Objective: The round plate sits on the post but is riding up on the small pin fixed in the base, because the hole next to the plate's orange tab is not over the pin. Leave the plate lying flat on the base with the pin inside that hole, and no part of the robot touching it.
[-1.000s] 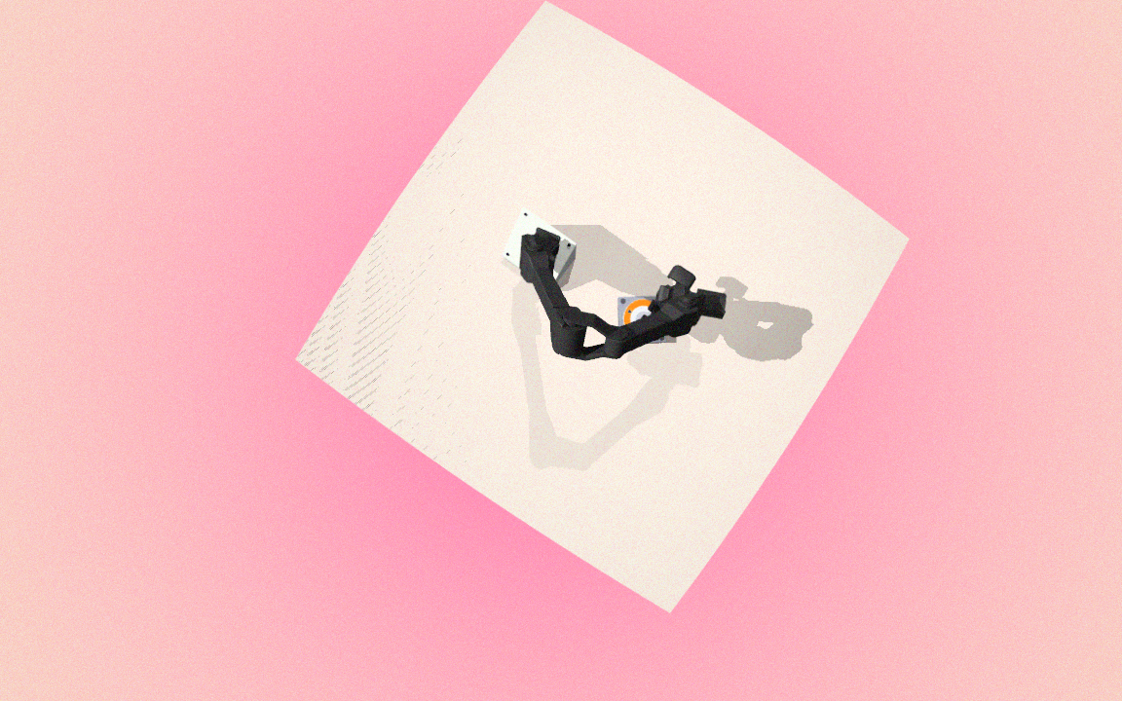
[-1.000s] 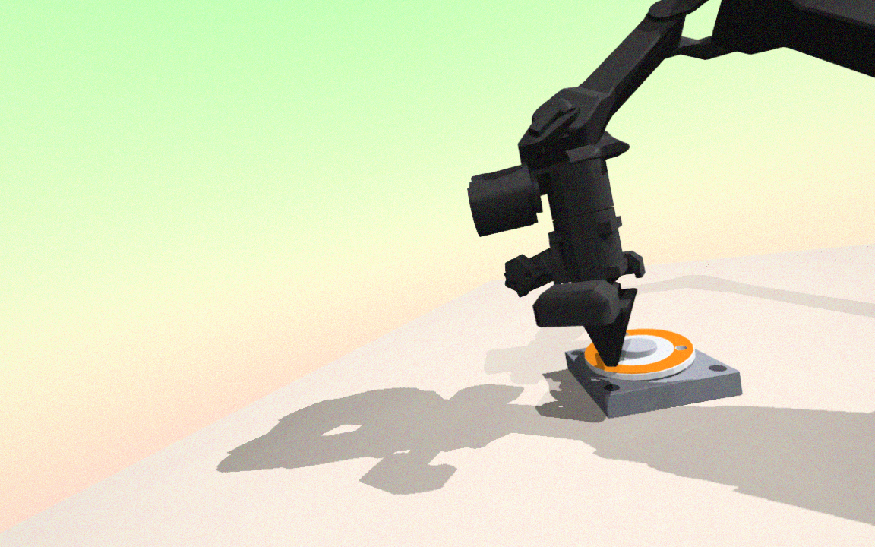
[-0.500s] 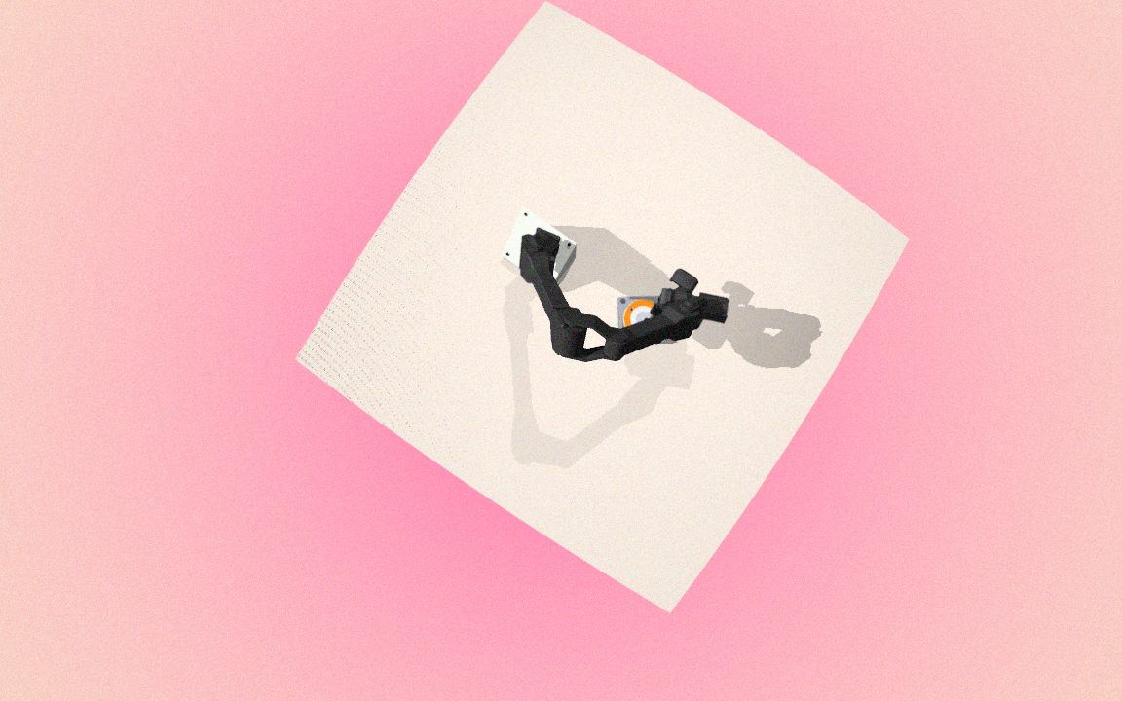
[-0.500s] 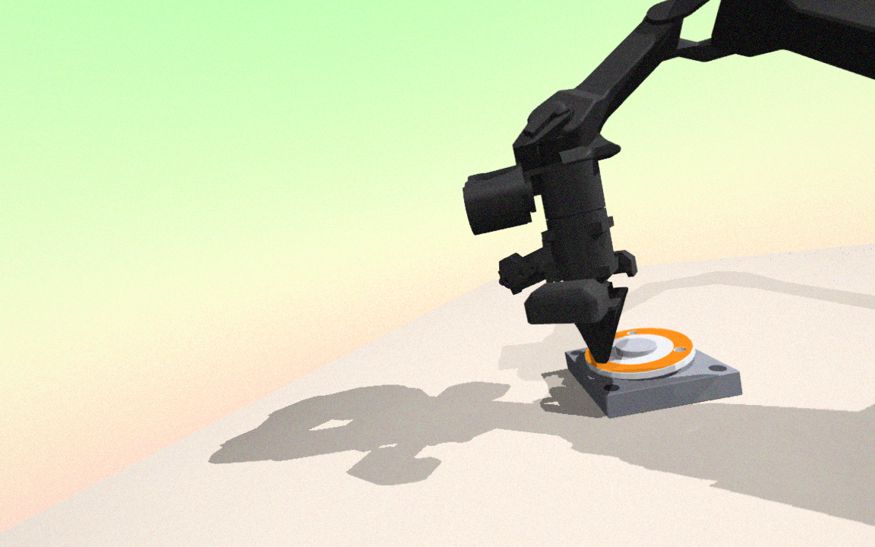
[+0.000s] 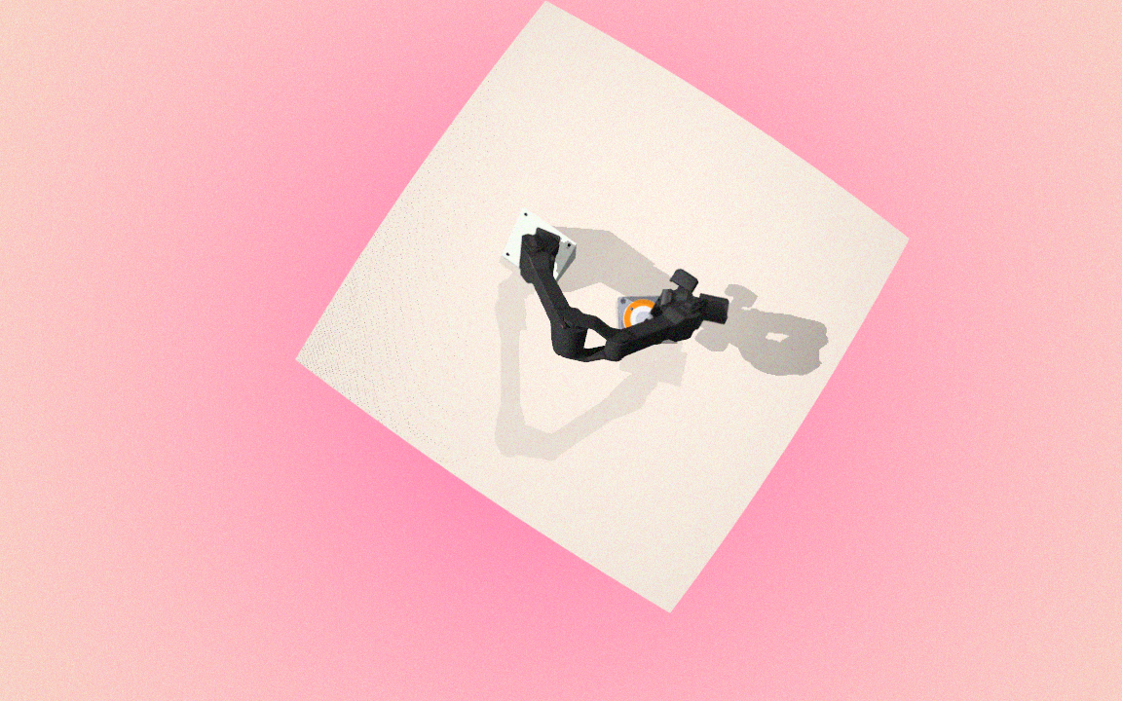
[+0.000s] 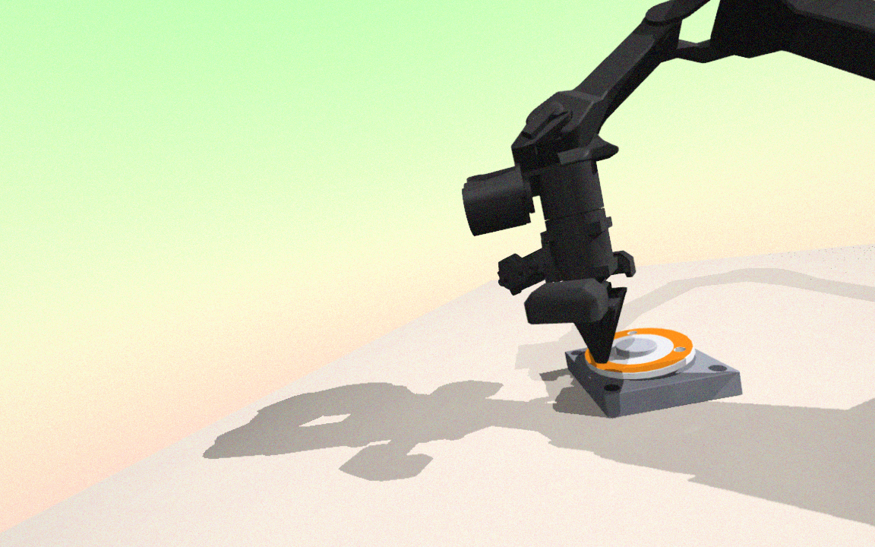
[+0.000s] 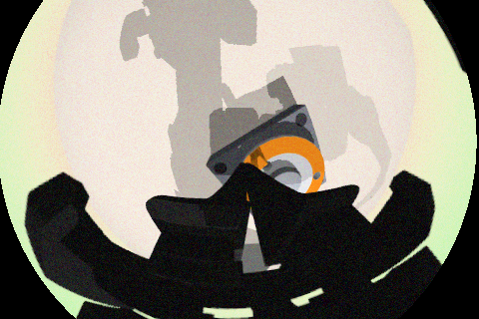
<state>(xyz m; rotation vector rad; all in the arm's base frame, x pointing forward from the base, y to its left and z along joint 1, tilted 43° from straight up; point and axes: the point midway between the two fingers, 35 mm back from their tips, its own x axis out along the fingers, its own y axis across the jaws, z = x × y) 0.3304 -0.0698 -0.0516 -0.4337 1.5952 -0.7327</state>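
The round plate, white with an orange ring, sits around the grey post on the dark grey square base. Its white rim shows above the base; I cannot tell whether it lies fully flat. One small hole shows in the ring, and another round spot shows at its far side. I cannot make out the orange tab or the pin. My gripper is shut and empty, pointing down, its tips at the plate's ring, apparently touching it.
My arm reaches over from its white mounting plate and hides part of the base in the top view. Dark screw holes mark the grey base's corners. The arm's shadows fall across the pale table.
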